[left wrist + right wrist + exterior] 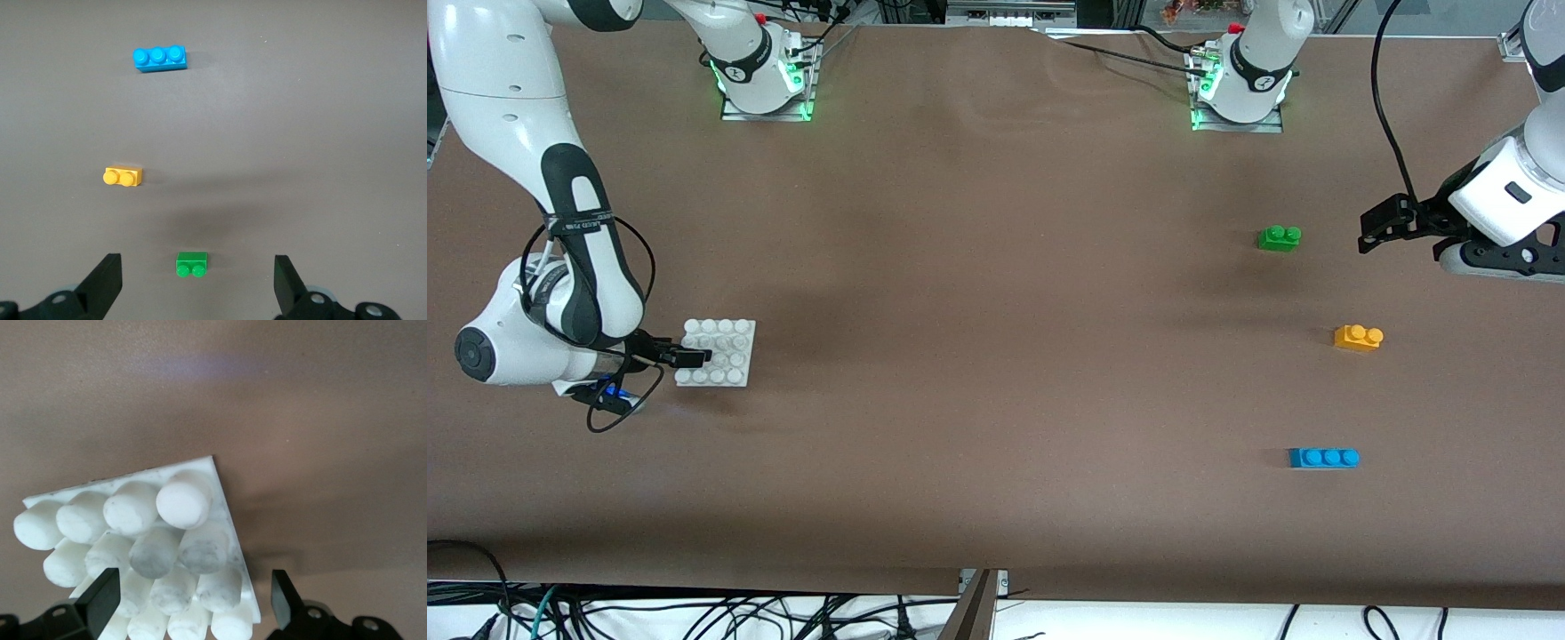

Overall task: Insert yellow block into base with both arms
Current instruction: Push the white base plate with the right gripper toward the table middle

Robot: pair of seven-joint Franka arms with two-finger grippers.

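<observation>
Covering nearly the whole front view is the brown table cloth [978,267], matte, with faint wrinkles near the arm bases; black cables [694,613] lie tangled on the white floor strip along its camera-side edge, and a little lab clutter shows along the base-side edge. Both arms' bases [765,71] sit on metal plates with green lights. Right arm [560,222] bends down at its own end of the table, right gripper [690,357] low at the edge of the base [725,342], fingers spread wide, nothing pinched; in the right wrist view the base [200,520] fills the gap between the fingertips [100,597], studs toward the camera, and whether a finger touches the plate cannot be told. Left arm [1512,191] comes in from its own end of the table, left gripper [1383,222] up over bare cloth near the green brick [1279,237], fingers [107,277] spread and empty. Base lies flat on the cloth, white, 4x4 studs. Blue brick [1323,458], three studs, lies nearest the front camera. Yellow block [1358,338] sits on the cloth toward the left arm's end, studs up, between green brick and blue brick, well apart from both and from the base. Green brick is farthest from the front camera of the three.
</observation>
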